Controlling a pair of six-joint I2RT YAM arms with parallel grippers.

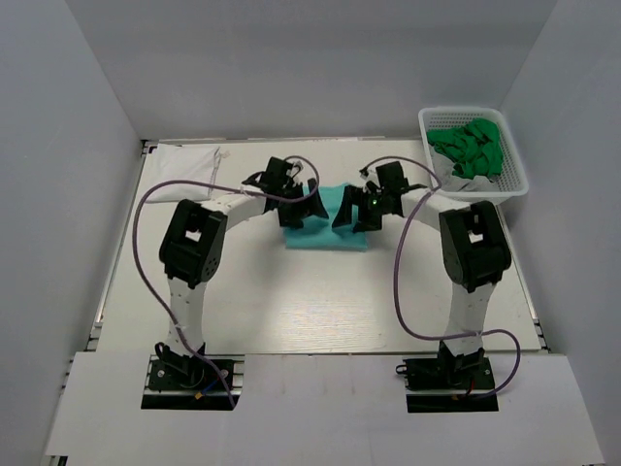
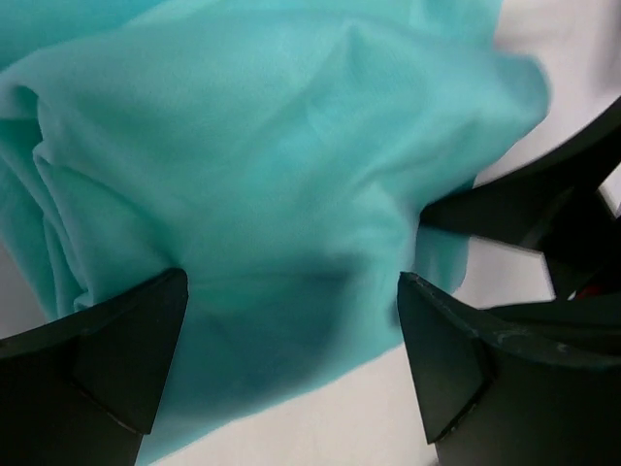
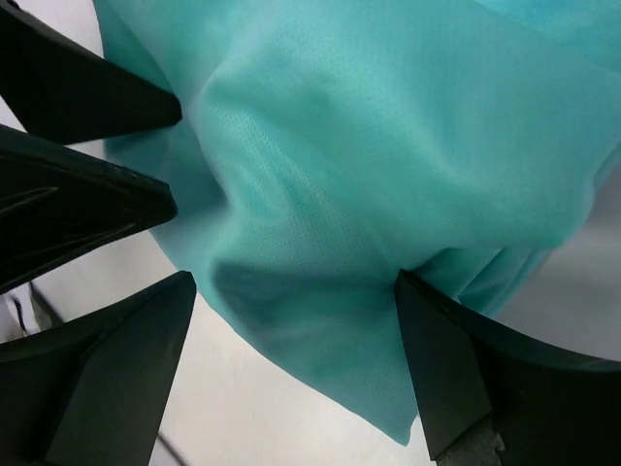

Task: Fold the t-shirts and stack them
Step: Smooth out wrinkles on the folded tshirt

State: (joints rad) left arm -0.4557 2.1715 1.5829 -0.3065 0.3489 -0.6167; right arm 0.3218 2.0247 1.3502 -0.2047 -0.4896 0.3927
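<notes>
We see the teal t-shirt [image 1: 325, 236] lying mid-worktop [image 1: 310, 311] as a soft, rumpled rectangle of fine-mesh knit, bunched into smooth folds. Our left claw [image 2: 291, 296] and right claw [image 3: 293, 286] each stand spread wide over it, matte black and wedge-tipped, a ridge of cloth rising between the tips. Crumpled bright green t-shirts [image 1: 471, 146] fill the white plastic mesh basket [image 1: 516, 180] at the far right corner.

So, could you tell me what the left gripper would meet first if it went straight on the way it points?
The left gripper would likely meet the bunched teal t-shirt first, right ahead between its open jaws; how near is hard to judge.
</notes>
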